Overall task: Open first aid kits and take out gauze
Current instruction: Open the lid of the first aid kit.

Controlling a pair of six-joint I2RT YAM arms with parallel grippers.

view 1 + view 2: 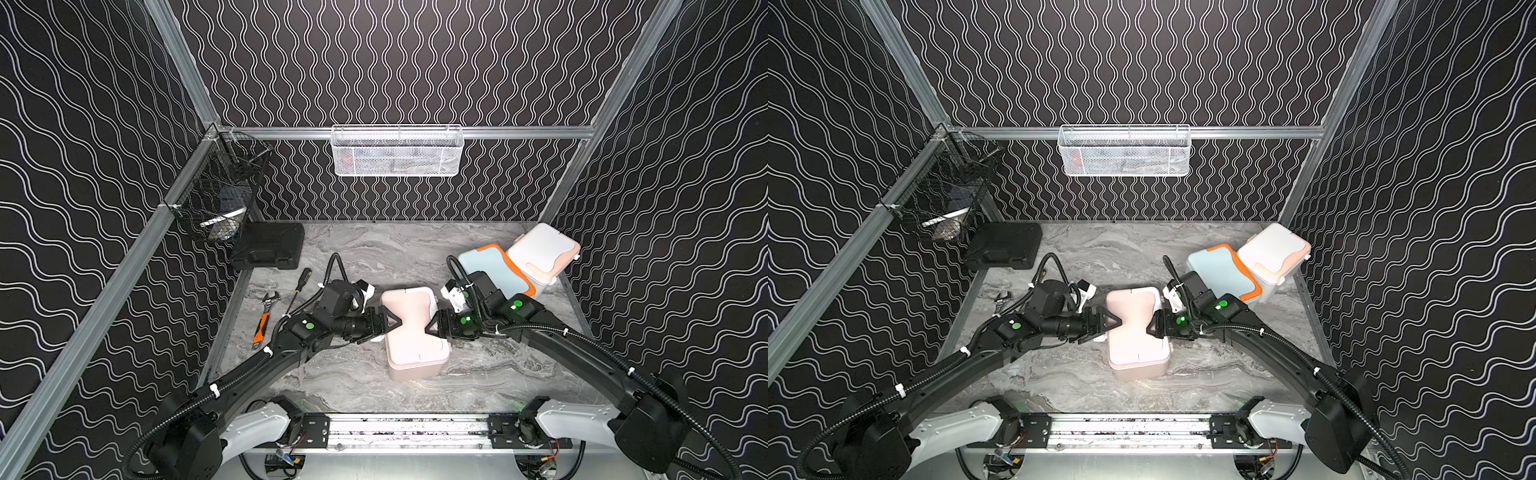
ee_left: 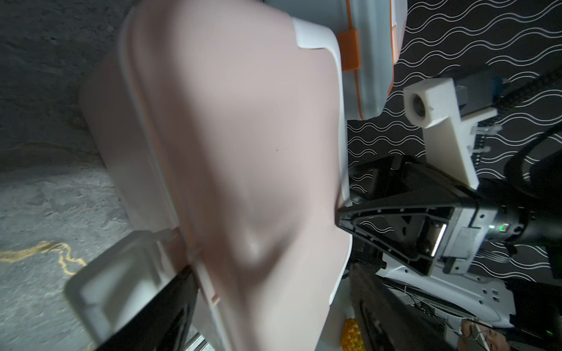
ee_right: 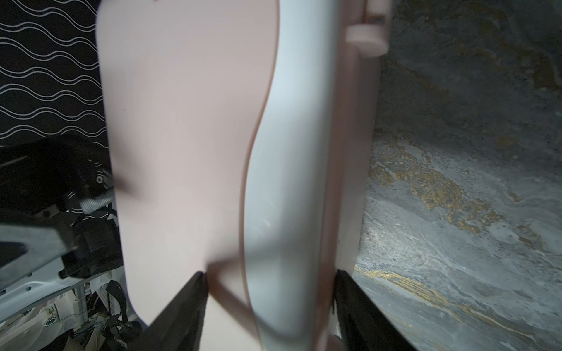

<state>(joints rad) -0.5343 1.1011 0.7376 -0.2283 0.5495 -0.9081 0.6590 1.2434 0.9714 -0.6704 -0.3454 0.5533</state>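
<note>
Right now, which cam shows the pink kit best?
Both top views: the whole pink kit is visible. Left wrist shows its lid and white side latch close up; right wrist shows lid and white handle, blurred.

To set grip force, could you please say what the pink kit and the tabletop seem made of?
Pink kit: likely moulded plastic, satin-matte, judging by smooth rounded edges. Tabletop: grey marble-look veining; real stone or printed laminate, cannot tell.

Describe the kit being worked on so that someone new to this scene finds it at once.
On the marble table, look at the middle, between the left hand and the right hand. The pink kit stands there alone, while the orange-trimmed kit and the white kit sit together at the far right corner.
</note>
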